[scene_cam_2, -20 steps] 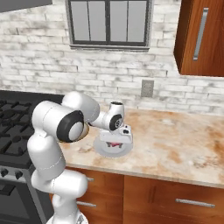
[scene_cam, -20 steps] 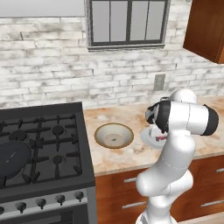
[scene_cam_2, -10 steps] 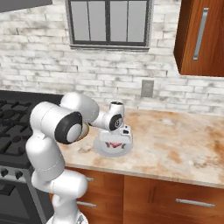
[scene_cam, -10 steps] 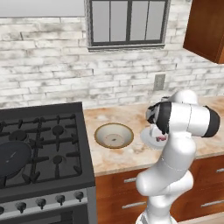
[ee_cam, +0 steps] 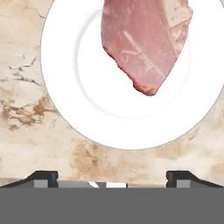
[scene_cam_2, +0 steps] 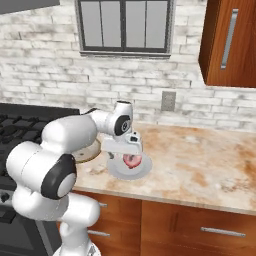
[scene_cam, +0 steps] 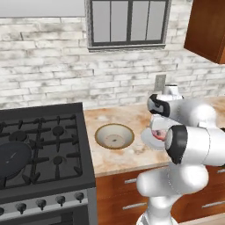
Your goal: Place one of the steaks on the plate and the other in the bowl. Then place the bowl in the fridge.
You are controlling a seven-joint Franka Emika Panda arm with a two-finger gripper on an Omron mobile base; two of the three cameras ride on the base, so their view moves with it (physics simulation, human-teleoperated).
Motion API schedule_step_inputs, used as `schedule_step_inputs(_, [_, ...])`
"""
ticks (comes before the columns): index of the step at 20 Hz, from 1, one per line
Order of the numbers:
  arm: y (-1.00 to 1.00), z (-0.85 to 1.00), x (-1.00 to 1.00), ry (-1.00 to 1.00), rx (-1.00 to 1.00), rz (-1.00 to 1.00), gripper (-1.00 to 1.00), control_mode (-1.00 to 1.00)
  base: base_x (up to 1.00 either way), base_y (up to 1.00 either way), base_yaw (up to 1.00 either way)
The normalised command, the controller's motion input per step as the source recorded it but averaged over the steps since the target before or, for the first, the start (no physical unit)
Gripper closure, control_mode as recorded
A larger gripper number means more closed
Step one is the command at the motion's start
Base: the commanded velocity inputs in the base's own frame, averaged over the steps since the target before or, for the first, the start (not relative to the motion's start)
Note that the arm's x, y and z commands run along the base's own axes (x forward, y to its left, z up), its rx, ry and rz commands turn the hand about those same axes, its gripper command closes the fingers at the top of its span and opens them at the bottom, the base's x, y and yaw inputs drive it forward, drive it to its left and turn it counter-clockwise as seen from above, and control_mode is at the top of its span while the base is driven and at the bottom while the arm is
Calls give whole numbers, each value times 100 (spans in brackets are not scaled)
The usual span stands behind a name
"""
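Hovered low over the plate with gripper fingers wide apart, holding nothing. Showed a steak (pinkish red) on it, at upper center of hand view. Sat left of plate: the bowl.

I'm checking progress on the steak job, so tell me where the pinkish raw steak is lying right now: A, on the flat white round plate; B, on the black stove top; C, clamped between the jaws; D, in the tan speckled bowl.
A: the pinkish raw steak lies on the flat white round plate on the marbled counter, while the tan speckled bowl beside it sits empty.
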Motion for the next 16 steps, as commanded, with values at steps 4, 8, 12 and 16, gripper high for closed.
schedule_step_inputs(4, [99, 43, -70, 0, 5, -19, -100, -100, 0, 0, 0])
schedule_step_inputs(8, [75, 42, -99, -6, 5, -7, -100, -100, 0, 0, 0])
schedule_step_inputs(12, [66, 15, -100, -6, -10, 0, -100, -100, 0, 0, 0])
schedule_step_inputs(16, [8, 9, -97, -12, -12, 0, -100, -100, 0, 0, 0])
